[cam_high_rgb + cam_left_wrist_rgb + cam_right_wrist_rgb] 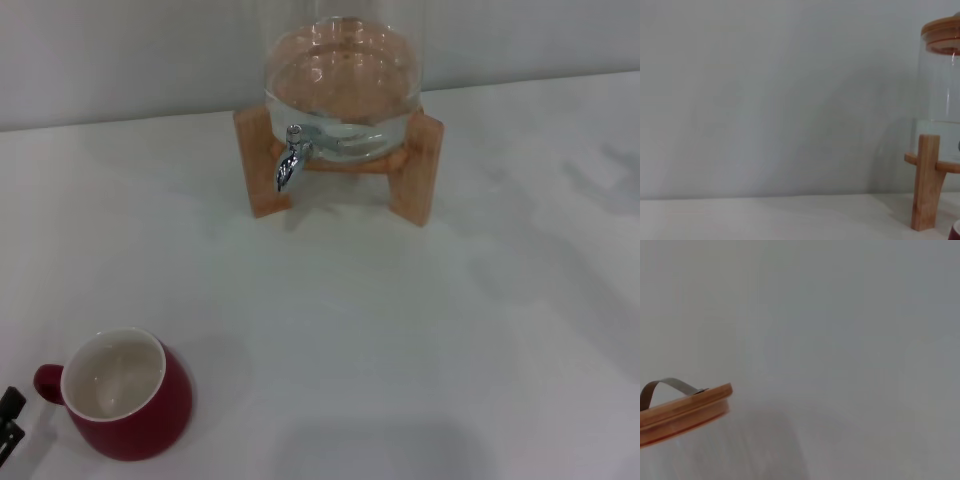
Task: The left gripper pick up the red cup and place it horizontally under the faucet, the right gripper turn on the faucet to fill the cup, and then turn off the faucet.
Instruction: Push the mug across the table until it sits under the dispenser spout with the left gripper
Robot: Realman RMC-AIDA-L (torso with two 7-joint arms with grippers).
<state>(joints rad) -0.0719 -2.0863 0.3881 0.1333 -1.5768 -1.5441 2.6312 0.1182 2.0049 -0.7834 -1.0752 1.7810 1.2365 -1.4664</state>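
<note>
Barely visible at the head view's lower left edge, the left gripper (9, 422) shows only a black tip beside the red cup (128, 393). That cup, glossy dark red with a white inside, stands upright, handle toward the gripper. Farther back, the chrome faucet (290, 160) curves down from a clear glass jar (342, 85) on a wooden stand (414, 170), on the white table (400, 330).

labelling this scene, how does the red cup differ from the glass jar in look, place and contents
The red cup is opaque dark red with a white inside; the glass jar is clear. The cup sits directly on the table near the left gripper; the jar rests raised on a wooden stand. The cup looks empty; the jar holds water. Both stand upright.
</note>
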